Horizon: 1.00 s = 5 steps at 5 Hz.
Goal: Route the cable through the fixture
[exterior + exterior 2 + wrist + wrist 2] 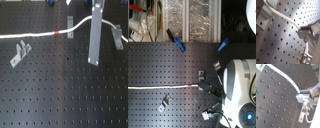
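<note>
The white cable (30, 36) with its red band (58, 32) lies across the black perforated board from the first exterior view's left, then rises to my gripper (93, 21) and runs on toward the right bracket (117, 39). The gripper is shut on the cable (286, 77), as both wrist views show (283, 15). The fixture is a set of grey metal brackets: one (70, 23) sits just behind the cable beside the red band, another (20, 53) stands in front of the cable at the left. In the second exterior view the cable (163, 87) ends under the gripper (208, 88).
The white arm body (239, 90) fills the second exterior view's right. Blue clips (178, 43) and shelves with clutter (173, 17) lie beyond the board's far edge. A bracket (262, 17) and a small upright bracket (303, 112) appear near the fingers in the wrist views.
</note>
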Motion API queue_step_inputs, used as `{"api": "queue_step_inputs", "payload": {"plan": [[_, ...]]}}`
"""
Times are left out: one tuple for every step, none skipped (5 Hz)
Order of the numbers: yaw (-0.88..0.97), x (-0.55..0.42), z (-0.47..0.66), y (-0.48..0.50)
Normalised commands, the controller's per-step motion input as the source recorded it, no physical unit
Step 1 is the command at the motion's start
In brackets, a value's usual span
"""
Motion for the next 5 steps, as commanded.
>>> {"api": "queue_step_inputs", "payload": {"plan": [[0.04,0.025,0.68,0.158],[0.0,0.071,0.83,0.583],[0.0,0.0,0.05,0.001],[0.26,0.071,-0.02,0.575],[0.38,0.159,-0.01,0.471]]}}
